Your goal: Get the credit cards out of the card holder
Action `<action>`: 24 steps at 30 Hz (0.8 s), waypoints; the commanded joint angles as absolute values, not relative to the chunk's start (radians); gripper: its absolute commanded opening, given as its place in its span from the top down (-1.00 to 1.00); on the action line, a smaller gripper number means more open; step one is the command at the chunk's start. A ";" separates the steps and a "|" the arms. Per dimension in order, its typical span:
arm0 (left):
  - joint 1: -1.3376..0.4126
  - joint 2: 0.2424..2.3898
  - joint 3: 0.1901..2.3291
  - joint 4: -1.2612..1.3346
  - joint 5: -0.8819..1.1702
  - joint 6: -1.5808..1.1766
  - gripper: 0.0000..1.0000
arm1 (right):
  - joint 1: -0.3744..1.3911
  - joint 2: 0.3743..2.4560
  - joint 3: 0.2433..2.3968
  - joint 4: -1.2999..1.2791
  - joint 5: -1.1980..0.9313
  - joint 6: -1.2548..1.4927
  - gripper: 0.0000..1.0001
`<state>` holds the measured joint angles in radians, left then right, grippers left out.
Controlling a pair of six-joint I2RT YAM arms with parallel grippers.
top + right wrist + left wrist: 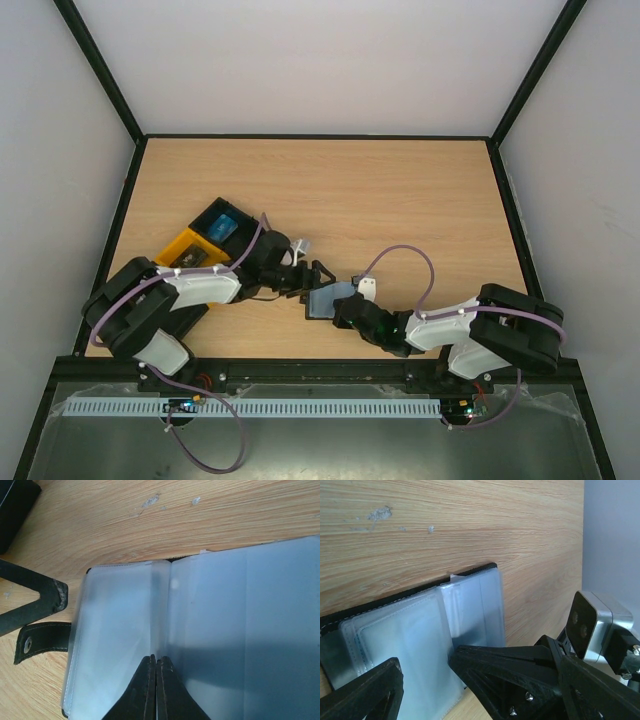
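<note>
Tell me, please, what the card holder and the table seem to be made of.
Card holder: pockets look like frosted translucent plastic, hazy with a soft sheen; the strap looks like matte black leather or imitation. Table: wood or wood-print laminate, by its grain; smooth, with a few scuffs.

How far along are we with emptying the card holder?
Done: what looks like a blue card lies in the black tray. In hand: the card holder lies open, the shut right tool at its fold, the open left tool by its edge, holding nothing. Left: the sleeves in view look empty; other sleeves cannot be checked.
</note>
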<state>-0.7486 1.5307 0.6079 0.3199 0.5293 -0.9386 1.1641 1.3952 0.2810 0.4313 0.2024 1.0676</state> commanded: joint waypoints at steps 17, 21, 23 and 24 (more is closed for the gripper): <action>-0.816 1.462 0.578 0.251 0.448 -1.034 -0.77 | 1.159 1.381 0.252 0.424 0.212 1.096 0.96; -0.821 1.429 0.570 0.215 0.416 -1.039 -0.80 | 1.160 1.377 0.249 0.423 0.215 1.100 0.96; -0.821 1.423 0.564 0.221 0.415 -1.049 -0.82 | 1.159 1.376 0.248 0.425 0.216 1.102 0.96; -0.820 1.426 0.562 0.224 0.414 -1.052 -0.82 | 1.158 1.377 0.249 0.425 0.216 1.100 0.96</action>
